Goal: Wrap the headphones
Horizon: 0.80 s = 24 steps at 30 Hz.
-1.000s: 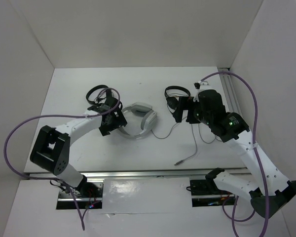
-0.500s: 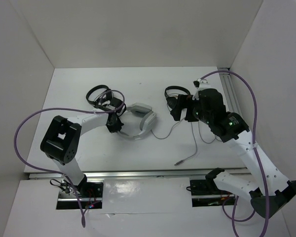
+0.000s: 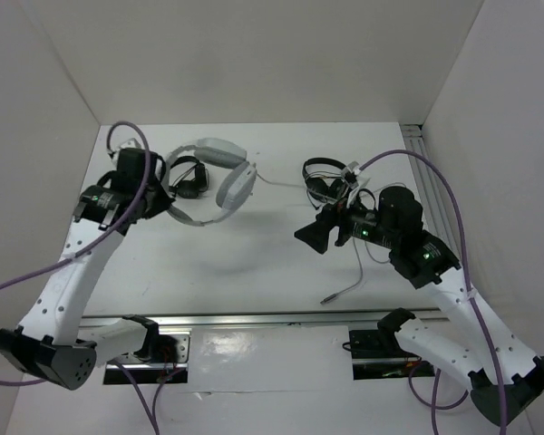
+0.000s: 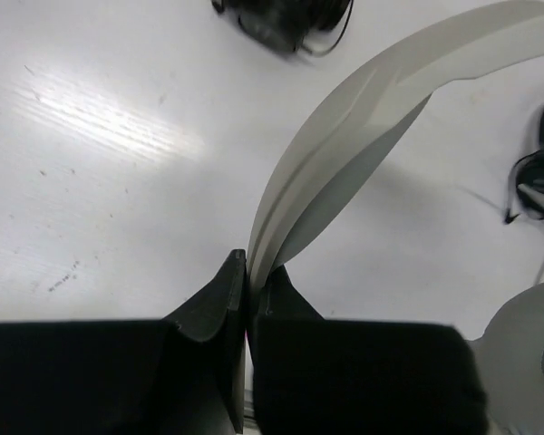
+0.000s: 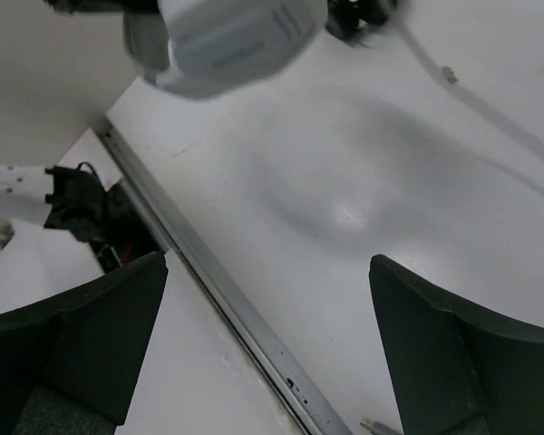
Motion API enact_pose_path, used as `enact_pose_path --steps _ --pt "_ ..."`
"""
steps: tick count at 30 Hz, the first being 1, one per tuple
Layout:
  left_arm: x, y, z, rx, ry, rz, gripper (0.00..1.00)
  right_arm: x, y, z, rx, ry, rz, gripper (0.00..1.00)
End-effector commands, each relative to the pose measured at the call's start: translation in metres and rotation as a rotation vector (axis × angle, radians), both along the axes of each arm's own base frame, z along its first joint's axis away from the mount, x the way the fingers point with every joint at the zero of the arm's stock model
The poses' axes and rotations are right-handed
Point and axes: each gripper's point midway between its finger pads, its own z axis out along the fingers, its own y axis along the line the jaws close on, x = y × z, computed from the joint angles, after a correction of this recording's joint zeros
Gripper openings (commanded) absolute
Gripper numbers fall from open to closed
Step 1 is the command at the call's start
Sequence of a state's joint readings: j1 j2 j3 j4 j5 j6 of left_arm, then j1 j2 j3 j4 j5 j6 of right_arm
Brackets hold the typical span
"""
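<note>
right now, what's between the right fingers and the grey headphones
Only bare white table, seen in the top view; the headphones' thin grey cable runs just behind that stretch.

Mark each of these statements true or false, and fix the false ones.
1. The left gripper is shut on the headband of the grey headphones. True.
2. The right gripper is shut on the cable. False: it is open and holds nothing.
3. Only one pair of black headphones is in the scene. False: there are two, a first black pair by the left arm and a second black pair by the right arm.
4. The cable plug lies on the table near its front rail. True.
</note>
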<state>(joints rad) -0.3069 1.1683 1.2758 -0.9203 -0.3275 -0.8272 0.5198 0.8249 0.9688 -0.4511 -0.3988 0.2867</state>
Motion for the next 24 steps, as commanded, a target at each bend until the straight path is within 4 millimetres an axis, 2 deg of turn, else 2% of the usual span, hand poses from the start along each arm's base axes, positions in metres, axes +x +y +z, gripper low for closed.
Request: enact_pose_path --steps 1,2,3,5,6,9,10,11,12,13,14,15,18,19,21,22,24 --pt "-0.018 0.015 0.029 0.029 0.016 -0.074 0.00 -0.016 0.024 0.032 0.136 -0.165 0.180 1.00" --pt "-0.021 0.015 0.039 0.019 -0.005 -0.087 0.00 -0.013 0.024 0.032 0.149 -0.179 0.163 1.00" --pt "-0.023 0.009 0.061 -0.018 -0.056 -0.122 0.00 -0.007 0.025 0.039 0.171 -0.231 0.149 1.00" --pt "-0.028 0.007 0.074 -0.031 -0.071 -0.158 0.00 0.000 0.030 0.021 0.163 -0.242 0.162 1.00" --pt "-0.030 0.005 0.088 -0.050 -0.099 -0.160 0.00 0.003 0.034 0.016 0.152 -0.257 0.182 1.00" --pt "-0.036 0.001 0.099 -0.086 -0.108 -0.171 0.00 0.019 0.048 -0.007 0.136 -0.241 0.215 1.00" --pt "-0.037 -0.004 0.100 -0.105 -0.105 -0.190 0.00 0.022 0.053 -0.005 0.151 -0.264 0.239 1.00" --pt "-0.038 -0.006 0.103 -0.115 -0.112 -0.199 0.00 0.017 0.062 -0.009 0.158 -0.253 0.299 1.00" --pt "-0.040 -0.007 0.109 -0.124 -0.131 -0.208 0.00 0.022 0.070 -0.024 0.144 -0.214 0.311 1.00" --pt "-0.041 -0.010 0.109 -0.134 -0.129 -0.217 0.00 0.024 0.075 -0.030 0.136 -0.211 0.322 1.00" --pt "-0.042 -0.009 0.112 -0.134 -0.131 -0.218 0.00 0.037 0.075 -0.030 0.119 -0.234 0.277 1.00" --pt "-0.042 -0.010 0.117 -0.143 -0.144 -0.211 0.00 0.042 0.080 -0.041 0.100 -0.222 0.272 1.00" --pt "-0.048 -0.013 0.118 -0.176 -0.140 -0.223 0.00 0.059 0.084 -0.048 0.081 -0.241 0.240 1.00" --pt "-0.051 -0.016 0.121 -0.190 -0.147 -0.238 0.00 0.063 0.087 -0.045 0.082 -0.244 0.240 1.00" --pt "-0.052 -0.018 0.121 -0.196 -0.146 -0.245 0.00 0.071 0.093 -0.055 0.065 -0.225 0.253 1.00" --pt "-0.052 -0.019 0.121 -0.209 -0.144 -0.245 0.00 0.073 0.095 -0.060 0.061 -0.217 0.253 0.97" --pt "-0.055 -0.019 0.127 -0.211 -0.166 -0.247 0.00 0.078 0.098 -0.061 0.056 -0.224 0.255 0.97"
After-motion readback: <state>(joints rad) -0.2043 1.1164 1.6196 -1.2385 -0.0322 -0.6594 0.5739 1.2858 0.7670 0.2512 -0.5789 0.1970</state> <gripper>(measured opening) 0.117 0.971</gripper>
